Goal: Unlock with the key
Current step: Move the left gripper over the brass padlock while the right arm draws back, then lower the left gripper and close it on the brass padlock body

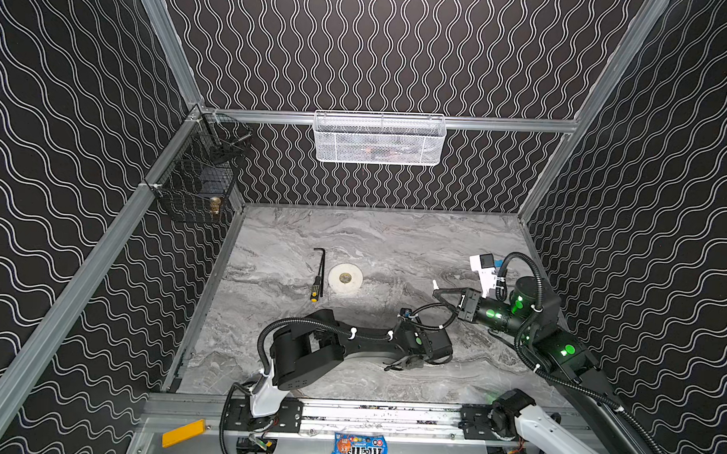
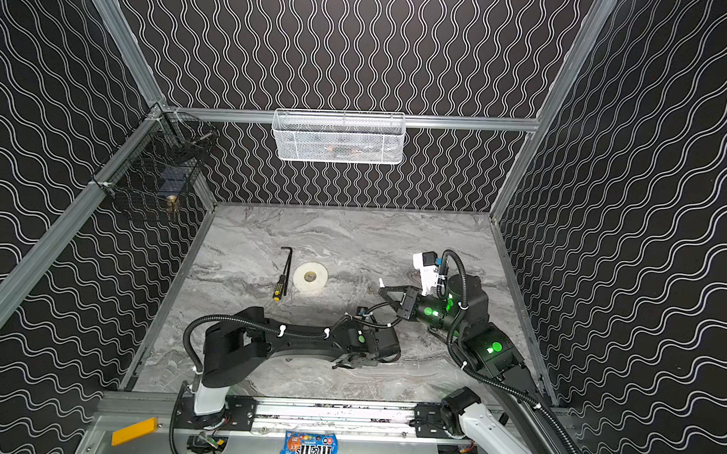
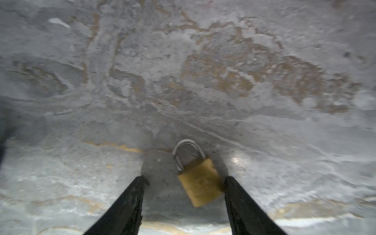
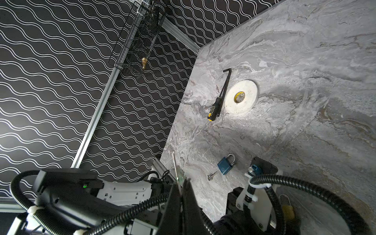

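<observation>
Brass padlock (image 3: 200, 184) is seen lying flat on the marble table (image 1: 394, 245), toward the front and right of the middle, with its steel shackle pointed away from the left gripper (image 3: 186, 180). That gripper is held low over the lock with its 2 fingers spread wide and nothing gripped. The lock's body is framed between them, 1 fingertip just beside its edge and the other kept apart. The right gripper (image 1: 436, 295) is held above the table, farther back than the left wrist. Its fingers are pressed together on a thin silvery strip (image 4: 176, 164), whose nature cannot be told. A blue padlock (image 4: 224, 165) and a small key (image 4: 212, 176) are laid side by side on the marble, apart from the brass one. Farther back, a screwdriver (image 1: 316, 291), a hex key (image 1: 321, 268) and a white disc (image 1: 345, 278) are grouped together.
</observation>
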You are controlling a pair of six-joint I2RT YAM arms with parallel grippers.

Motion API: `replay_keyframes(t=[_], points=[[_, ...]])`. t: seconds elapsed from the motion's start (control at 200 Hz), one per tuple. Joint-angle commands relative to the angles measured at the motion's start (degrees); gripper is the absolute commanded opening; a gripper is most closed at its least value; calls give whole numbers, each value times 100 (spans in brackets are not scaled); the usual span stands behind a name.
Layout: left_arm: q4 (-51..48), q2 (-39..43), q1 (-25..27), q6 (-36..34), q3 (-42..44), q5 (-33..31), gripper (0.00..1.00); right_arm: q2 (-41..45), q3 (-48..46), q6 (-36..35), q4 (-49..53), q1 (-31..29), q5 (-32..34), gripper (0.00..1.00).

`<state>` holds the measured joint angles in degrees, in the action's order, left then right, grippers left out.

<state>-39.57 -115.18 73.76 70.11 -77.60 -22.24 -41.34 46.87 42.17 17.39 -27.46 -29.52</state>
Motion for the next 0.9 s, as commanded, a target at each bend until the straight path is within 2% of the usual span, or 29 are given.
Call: replay_keyframes(t=[0.0, 0.145, 0.49, 0.701, 0.786, 0.891], points=[[-484, 69, -1, 82, 57, -312, 67, -20, -76, 22, -366, 26, -160, 0], [-442, 304, -13, -23, 307, -225, 67, -150, -35, -121, -210, 59, -185, 0], [-77, 128, -240, -638, 26, 16, 71, -151, -57, -157, -88, 154, -186, 0], [476, 265, -434, -1433, 241, 346, 73, -59, -145, -52, -21, 164, -157, 0], [765, 278, -441, -1762, 269, 592, 71, -57, -145, -43, 28, 162, -149, 0], [543, 117, -438, -2013, -2, 675, 69, -143, -15, -111, 273, 168, -212, 0]])
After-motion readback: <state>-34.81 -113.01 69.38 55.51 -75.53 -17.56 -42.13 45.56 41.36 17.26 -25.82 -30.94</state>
